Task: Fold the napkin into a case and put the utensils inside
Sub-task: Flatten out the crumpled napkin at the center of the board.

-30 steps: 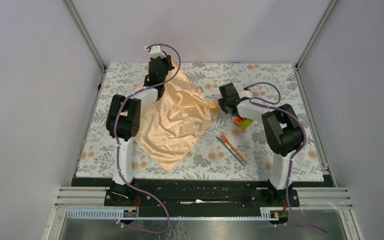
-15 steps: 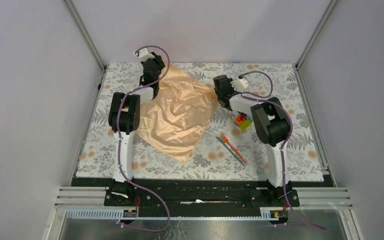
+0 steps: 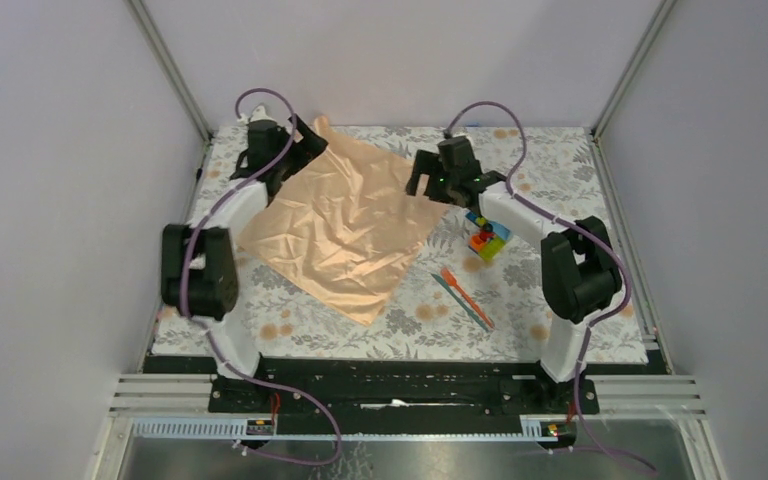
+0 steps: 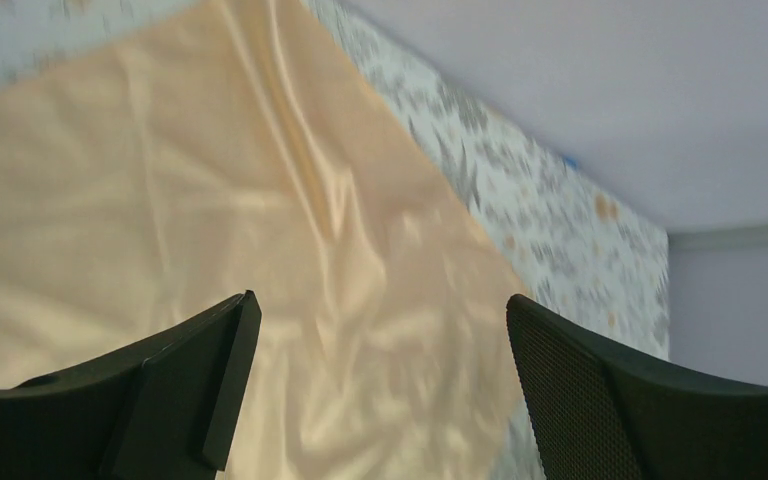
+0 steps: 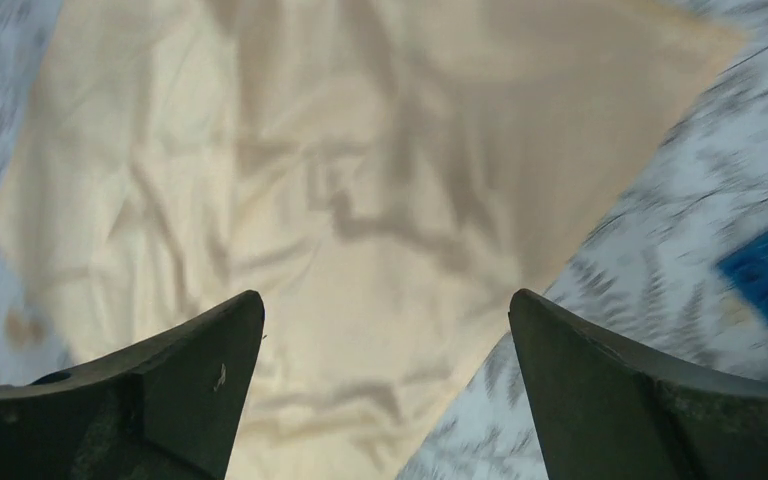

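Napkin (image 3: 345, 225): opened out nearly flat on the floral mat (image 3: 560, 300), creased, no fold yet made. The utensils (image 3: 465, 297) lie apart off its near-right edge. Left gripper (image 4: 380, 300) above its far-left corner, right gripper (image 5: 385, 295) above its right corner, both with jaws apart, holding nothing. Step judged: spreading done, first fold due, which calls for pinching a corner and carrying it across the cloth.

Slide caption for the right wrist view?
Open right gripper over the spread napkin on the floral mat.
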Controlling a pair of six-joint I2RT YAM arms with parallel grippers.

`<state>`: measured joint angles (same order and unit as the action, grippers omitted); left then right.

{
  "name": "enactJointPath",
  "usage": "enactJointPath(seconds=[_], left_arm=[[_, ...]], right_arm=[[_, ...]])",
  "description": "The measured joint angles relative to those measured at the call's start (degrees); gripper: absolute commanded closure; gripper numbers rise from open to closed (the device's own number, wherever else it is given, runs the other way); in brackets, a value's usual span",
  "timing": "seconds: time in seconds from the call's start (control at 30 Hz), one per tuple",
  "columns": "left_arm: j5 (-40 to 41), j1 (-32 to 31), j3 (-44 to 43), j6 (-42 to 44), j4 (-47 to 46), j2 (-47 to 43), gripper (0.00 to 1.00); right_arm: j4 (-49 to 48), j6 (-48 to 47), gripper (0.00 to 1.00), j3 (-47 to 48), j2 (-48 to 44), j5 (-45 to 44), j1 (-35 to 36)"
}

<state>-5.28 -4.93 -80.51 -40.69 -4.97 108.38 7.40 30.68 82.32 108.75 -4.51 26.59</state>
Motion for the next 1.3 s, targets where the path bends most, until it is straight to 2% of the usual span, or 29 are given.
enactJointPath(seconds=[0.17,0.23,0.33,0.47,0.63,0.8,0.93,1.17,1.3], left_arm=[[-3.85,-0.50,15.76,-0.61,9.38,-21.49,0.01],[-4.66,0.63,19.93,0.87,13.14,-28.13,0.01],[-5.62,4.61,22.25,3.76,17.29,-31.67,0.01],[-4.94,10.51,21.03,7.50,19.98,-25.97,0.01],[-6.01,13.35,15.96,9.18,20.90,-11.10,0.01],[-8.74,16.04,15.47,8.74,19.71,-3.23,0.01],[-10.16,17.33,14.16,8.13,17.46,-2.43,0.01],[-9.81,18.21,16.94,6.29,17.07,-3.52,0.01],[-10.01,21.46,22.27,4.52,16.98,-7.87,0.01]], right_arm=[[-0.59,-1.51,0.01,-7.69,-6.34,14.71,6.75],[-2.54,-1.53,0.04,-10.47,-7.30,20.52,10.91],[-3.63,-1.53,0.06,-11.80,-6.10,27.26,16.37],[-6.29,-1.55,0.08,-11.80,-2.23,32.09,19.28],[-6.38,-2.78,0.05,-11.80,0.94,33.92,19.17],[-5.90,-5.46,0.05,-11.98,0.98,33.99,19.17],[-5.81,-7.04,0.06,-12.46,1.42,34.05,19.17],[-4.94,-7.52,0.08,-14.36,3.08,34.27,19.45],[-5.18,-7.54,0.08,-14.86,2.95,34.62,19.54]])
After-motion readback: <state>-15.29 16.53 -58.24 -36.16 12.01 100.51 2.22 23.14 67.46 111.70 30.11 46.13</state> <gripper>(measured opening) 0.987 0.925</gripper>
